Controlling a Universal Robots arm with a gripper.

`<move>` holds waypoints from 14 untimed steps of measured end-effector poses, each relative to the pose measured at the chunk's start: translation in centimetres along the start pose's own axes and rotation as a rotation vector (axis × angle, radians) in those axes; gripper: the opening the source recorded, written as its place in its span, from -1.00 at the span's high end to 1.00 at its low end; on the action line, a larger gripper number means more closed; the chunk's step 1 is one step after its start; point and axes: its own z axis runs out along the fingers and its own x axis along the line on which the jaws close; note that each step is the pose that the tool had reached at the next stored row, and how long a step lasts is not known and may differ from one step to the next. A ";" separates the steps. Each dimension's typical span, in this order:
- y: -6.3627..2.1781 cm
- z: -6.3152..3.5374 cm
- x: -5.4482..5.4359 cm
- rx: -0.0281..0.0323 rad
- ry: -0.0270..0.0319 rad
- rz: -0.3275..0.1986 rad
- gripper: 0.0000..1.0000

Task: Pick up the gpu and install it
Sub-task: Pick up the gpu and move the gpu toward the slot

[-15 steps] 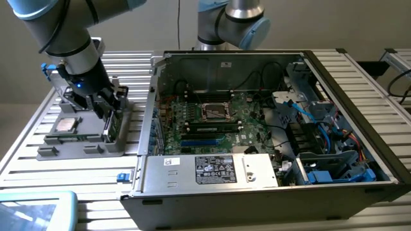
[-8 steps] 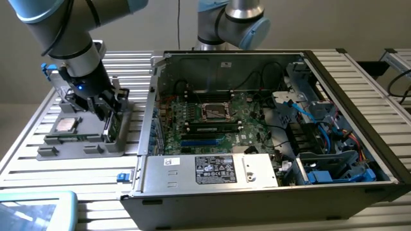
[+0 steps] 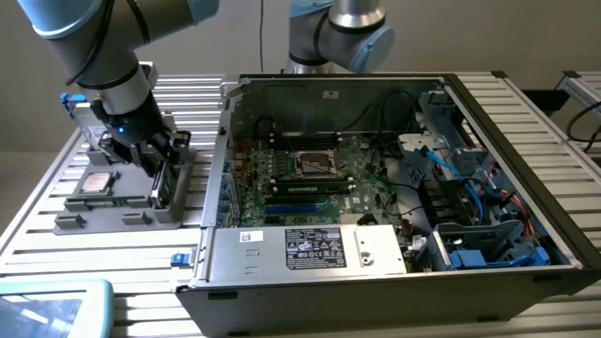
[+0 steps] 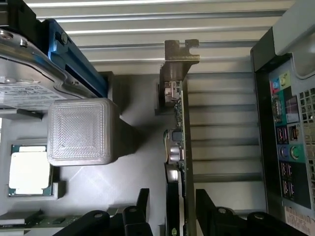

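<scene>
The slim black grey-edged gpu card [image 4: 176,147] is stood edgewise in a grey plastic tray [image 4: 138,162], at nine o'clock of the open black case [image 3: 376,296], offering both faces. It is straddled by parted jaws.

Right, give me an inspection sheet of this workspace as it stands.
Surface: slatted metal table carrying a grey tray and an open PC case.
Job's things: gpu stands on edge in the tray, not yet installed.
Clutter: processor, drive and memory stick in the tray.
Grippers: gripper open, one finger on each side of the gpu, with a gap on both sides.
Cables: blue and black cables inside the case.
Surroundings: screen at the table's near corner, on the exterior view's left.
</scene>
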 end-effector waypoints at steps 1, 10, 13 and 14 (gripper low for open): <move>-0.01 0.08 0.0 -0.0003 -0.0003 0.000 0.00; -0.08 0.65 0.0 0.0010 -0.0011 0.009 0.00; -0.07 0.69 0.0 0.0017 -0.0018 0.013 0.00; -0.07 0.69 0.0 0.0020 -0.0019 0.014 0.00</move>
